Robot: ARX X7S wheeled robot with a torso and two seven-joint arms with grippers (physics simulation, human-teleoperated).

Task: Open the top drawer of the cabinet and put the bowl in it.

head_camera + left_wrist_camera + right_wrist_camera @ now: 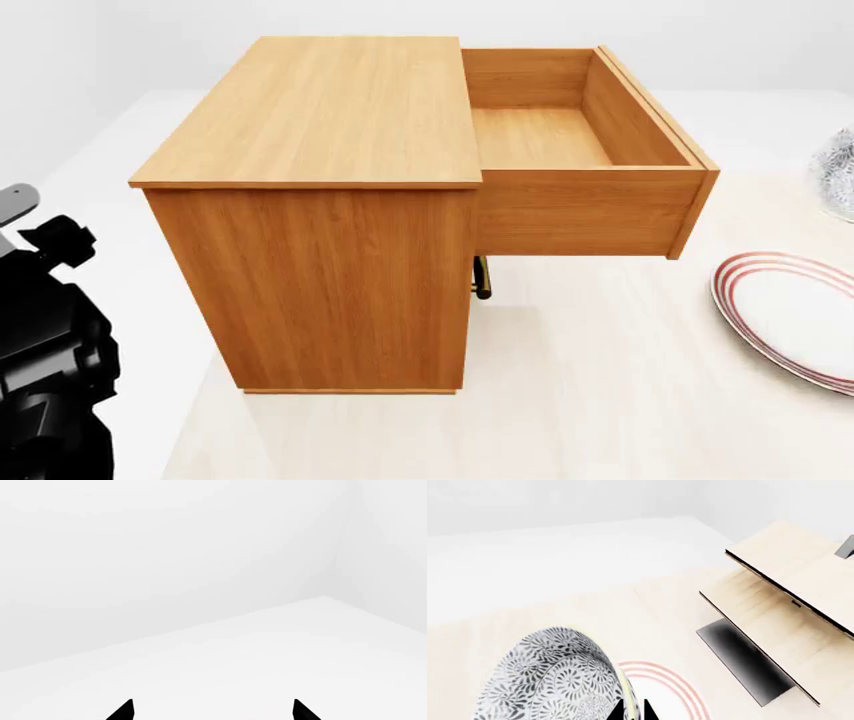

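The top drawer (pixel 587 150) of the wooden cabinet (pixel 320 200) is seen pulled fully out to the right in the head view, its bare wood floor exposed. A brass bar handle (pixel 482 278) of a lower drawer shows beneath it. On the pale counter (pixel 601 400) to the right lies a red-ringed white plate (pixel 801 315), and only a sliver of the speckled bowl (pixel 837 172) is caught at the far right edge, apart from the drawer.

The bowl (pixel 550 680) is shown far more fully by the right wrist view: lifted and tilted, its rim is pinched between the closed tips of the right tool (pixel 632 711), with the plate (pixel 664 685) below. A pale tilted-board rack (pixel 780 625) on a black base, unseen from the head, appears only here.

In the left wrist view the two tips of the left tool (pixel 212 711) are seen spread apart, holding nothing, over blank white floor. Part of the dark left arm (pixel 47 350) is seen at the head view's near left.
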